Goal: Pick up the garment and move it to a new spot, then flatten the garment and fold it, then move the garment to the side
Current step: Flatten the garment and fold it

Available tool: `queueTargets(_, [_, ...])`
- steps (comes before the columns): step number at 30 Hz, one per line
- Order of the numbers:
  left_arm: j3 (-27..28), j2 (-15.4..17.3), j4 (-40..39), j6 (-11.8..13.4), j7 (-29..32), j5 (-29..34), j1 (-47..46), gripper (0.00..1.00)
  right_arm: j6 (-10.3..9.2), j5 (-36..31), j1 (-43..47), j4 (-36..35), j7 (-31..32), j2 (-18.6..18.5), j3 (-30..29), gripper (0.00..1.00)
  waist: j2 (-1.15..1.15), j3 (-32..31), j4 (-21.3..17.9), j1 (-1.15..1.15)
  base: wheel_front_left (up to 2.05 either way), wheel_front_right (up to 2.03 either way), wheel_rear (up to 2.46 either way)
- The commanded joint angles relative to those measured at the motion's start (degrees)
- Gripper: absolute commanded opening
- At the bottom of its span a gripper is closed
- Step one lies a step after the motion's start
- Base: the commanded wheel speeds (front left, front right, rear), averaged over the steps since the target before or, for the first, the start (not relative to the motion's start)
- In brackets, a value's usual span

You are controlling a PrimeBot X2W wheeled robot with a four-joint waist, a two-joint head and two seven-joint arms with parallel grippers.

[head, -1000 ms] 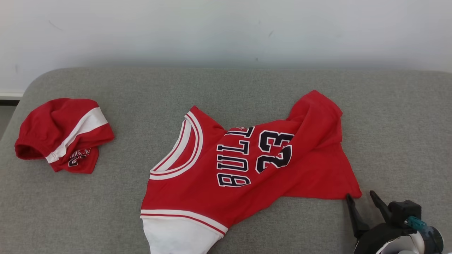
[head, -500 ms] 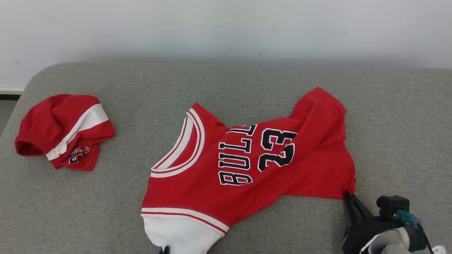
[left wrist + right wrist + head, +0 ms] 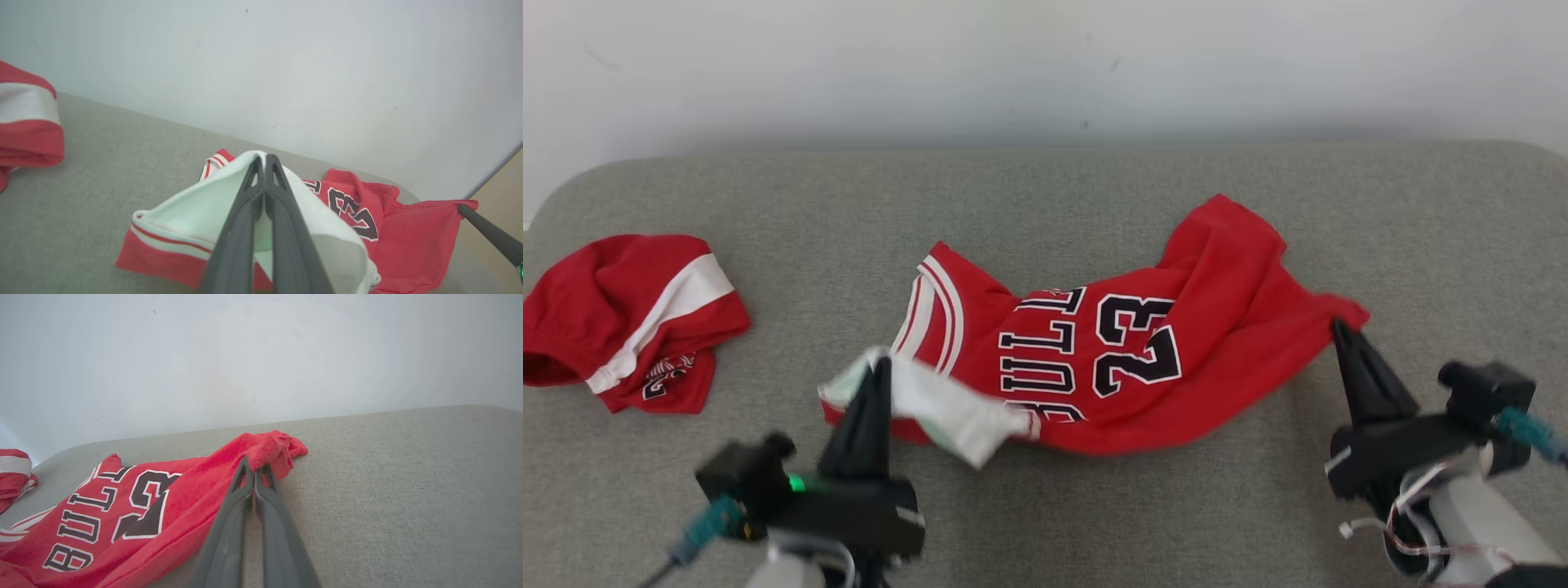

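Jersey (image 3: 1217, 343), red, black BULLS 23, rumpled, left gripper (image 3: 880, 365) jaws pinching white end, right gripper (image 3: 1336, 326) jaws pinching red corner

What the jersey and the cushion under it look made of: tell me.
Jersey: soft matte knit cloth, likely cotton or polyester; it wrinkles and droops where lifted. Cushion: grey woven upholstery fabric, matte, with a coarse visible weave.
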Motion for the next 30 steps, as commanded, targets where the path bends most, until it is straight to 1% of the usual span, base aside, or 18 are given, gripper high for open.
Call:
queueTargets(1, [-0.38, 1.11, -0.57, 0.07, -0.18, -0.94, -3.25, 0.00, -0.14, 1.21, -2.02, -1.02, -0.03, -0.52, 0.27, 0.00, -0.01, 0.68, -0.86, 0.00, 0.00, 0.00, 0.00])
queueTargets(3, [-0.81, 2.98, -0.73, 0.07, 0.38, -2.08, -8.42, 0.00, -0.14, 3.27, -4.97, -1.74, -0.03, -1.14, 1.04, 0.00, -0.01, 1.62, -1.60, 0.00, 0.00, 0.00, 0.00])
queueTargets(5, [-1.03, 3.77, -0.58, 0.07, 1.71, -3.64, -14.38, 0.00, -0.14, 5.18, -8.80, -1.54, 0.01, -2.29, 1.93, 0.00, -0.01, 3.06, -2.16, 0.00, 0.00, 0.00, 0.00])
queueTargets(8, [-0.05, 5.65, 0.88, 0.07, 4.62, -5.90, -25.16, 0.00, -0.14, 9.43, -16.62, -0.53, 1.35, -3.15, 1.94, 0.00, -0.01, 6.79, -3.16, 0.00, 0.00, 0.00, 0.00])
queueTargets(13, [0.76, 6.74, 5.84, 0.44, 9.76, -6.65, -45.74, 0.00, -0.14, 16.63, -32.61, 2.35, 6.62, -4.37, 0.01, 0.00, -0.01, 14.98, -4.50, 0.00, 0.00, 0.00, 0.00])
queueTargets(16, [0.45, 7.30, 9.97, 0.56, 12.07, -5.03, -58.79, 0.00, -0.14, 19.45, -42.84, 4.58, 9.55, -4.96, -1.74, 0.00, -0.01, 19.97, -5.07, 0.00, 0.00, 0.00, 0.00])
queueTargets(20, [0.09, 7.82, 15.77, 1.48, 13.50, -2.60, -74.41, 0.00, -0.14, 19.46, -56.25, 9.31, 12.91, -5.83, -2.75, 0.00, -0.01, 25.84, -5.96, 0.00, 0.00, 0.00, 0.00])
queueTargets(22, [-0.40, 7.92, 18.86, 1.32, 14.06, -1.55, -80.97, 0.00, -0.14, 20.04, -62.55, 12.33, 12.72, -5.50, -4.25, 0.00, -0.01, 27.65, -6.31, 0.00, 0.00, 0.00, 0.00])
queueTargets(26, [-1.82, 7.51, 24.99, 1.28, 13.39, 0.83, -92.86, 0.00, -0.14, 17.72, -72.74, 17.14, 11.32, -5.92, -4.09, 0.00, -0.01, 29.74, -6.34, 0.00, 0.00, 0.00, 0.00])
queueTargets(30, [-3.09, 7.03, 30.96, 1.30, 12.43, 2.97, -102.09, 0.00, -0.14, 16.34, -81.11, 21.83, 10.06, -5.30, -4.24, 0.00, -0.01, 31.03, -6.41, 0.00, 0.00, 0.00, 0.00])
